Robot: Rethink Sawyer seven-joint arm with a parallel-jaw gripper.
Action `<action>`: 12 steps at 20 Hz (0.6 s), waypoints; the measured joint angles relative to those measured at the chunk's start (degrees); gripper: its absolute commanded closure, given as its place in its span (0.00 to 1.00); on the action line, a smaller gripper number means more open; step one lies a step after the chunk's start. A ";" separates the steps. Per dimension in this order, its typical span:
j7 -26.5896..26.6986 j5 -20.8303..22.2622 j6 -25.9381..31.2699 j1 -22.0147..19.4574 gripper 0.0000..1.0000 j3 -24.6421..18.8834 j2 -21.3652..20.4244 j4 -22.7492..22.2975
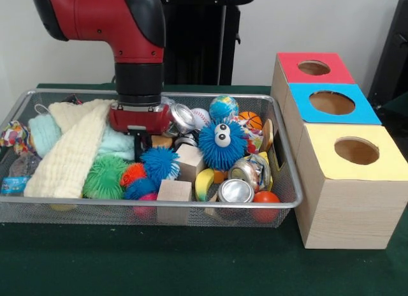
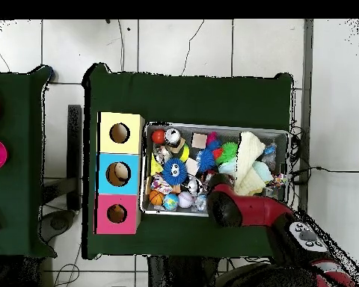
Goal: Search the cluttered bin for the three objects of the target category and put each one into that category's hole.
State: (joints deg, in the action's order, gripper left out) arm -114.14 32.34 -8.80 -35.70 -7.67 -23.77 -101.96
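Observation:
The silver wire mesh bin (image 1: pixel 146 205) stands on the green table, full of clutter; it also shows in the overhead view (image 2: pixel 212 125). My gripper (image 1: pixel 138 141) reaches down into the bin's back middle, beside a cream cloth (image 1: pixel 70 149), and its tip is buried among the objects. The arm (image 2: pixel 242 209) covers it in the overhead view. No soft animal toy shows clearly; a small tan thing (image 1: pixel 162 141) next to the gripper is too hidden to name. The red-topped box's round hole (image 1: pixel 313 67) is at the far right, and it also shows in the overhead view (image 2: pixel 117 214).
The blue-topped box's hole (image 1: pixel 331 103) and the yellow-topped box's hole (image 1: pixel 356 150) sit nearer the camera. In the bin are a fuzzy blue googly-eyed ball (image 1: pixel 221 143), wooden cubes (image 1: pixel 174 190), cans (image 1: pixel 236 191), spiky balls (image 1: pixel 105 178) and a globe ball (image 1: pixel 224 108).

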 measured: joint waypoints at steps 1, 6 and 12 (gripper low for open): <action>0.00 -0.22 -0.01 0.01 1.00 0.04 -0.04 -0.17; 0.00 -3.44 -0.52 0.33 1.00 0.55 -0.70 -2.06; 0.00 -6.09 -1.76 2.07 1.00 2.08 -1.52 -3.42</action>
State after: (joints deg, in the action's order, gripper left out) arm -114.14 26.25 -10.57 -33.63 -5.60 -25.29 -105.38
